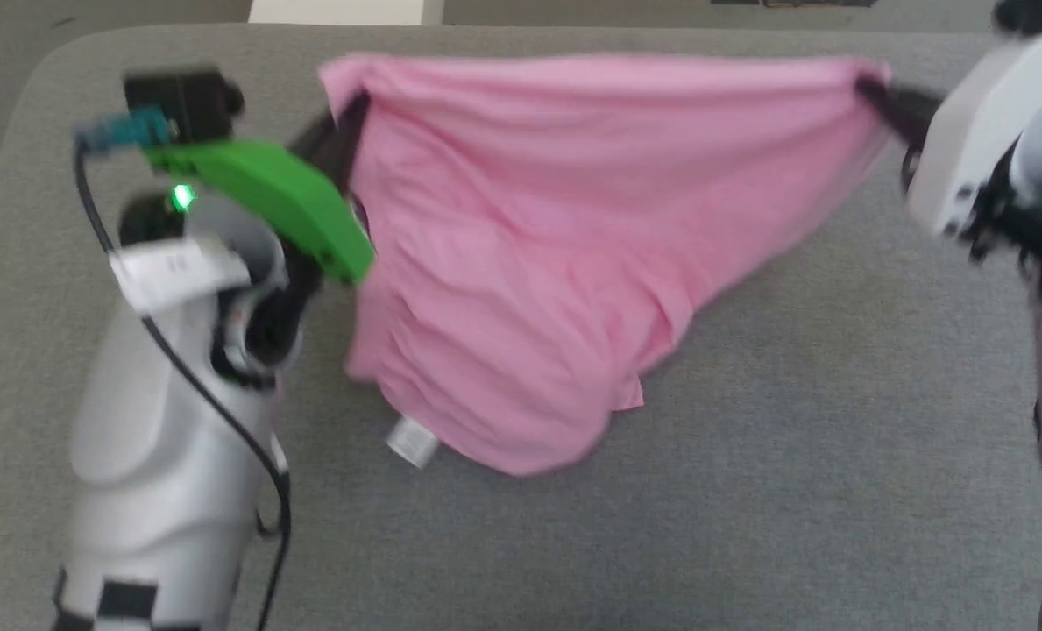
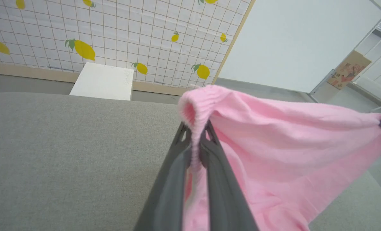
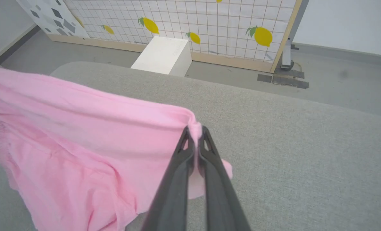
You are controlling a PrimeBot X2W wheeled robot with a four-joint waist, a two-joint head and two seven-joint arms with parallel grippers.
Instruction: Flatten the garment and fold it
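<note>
The pink shorts (image 1: 556, 245) hang stretched between my two grippers above the grey table (image 1: 836, 394). My left gripper (image 1: 350, 114) is shut on the garment's upper left corner, where ribbed waistband cloth (image 2: 193, 109) bunches over the fingertips. My right gripper (image 1: 875, 92) is shut on the upper right corner (image 3: 195, 130). The top edge runs taut and level between them. The lower part sags and rests rumpled on the table, with a small white tag (image 1: 411, 441) poking out at its lower left.
The grey fabric-covered table has a rounded far left corner. Beyond its far edge stand a white box (image 3: 163, 54) on the floor and a lemon-patterned grid panel (image 2: 120, 35). Bare table surface lies to the front and right of the shorts.
</note>
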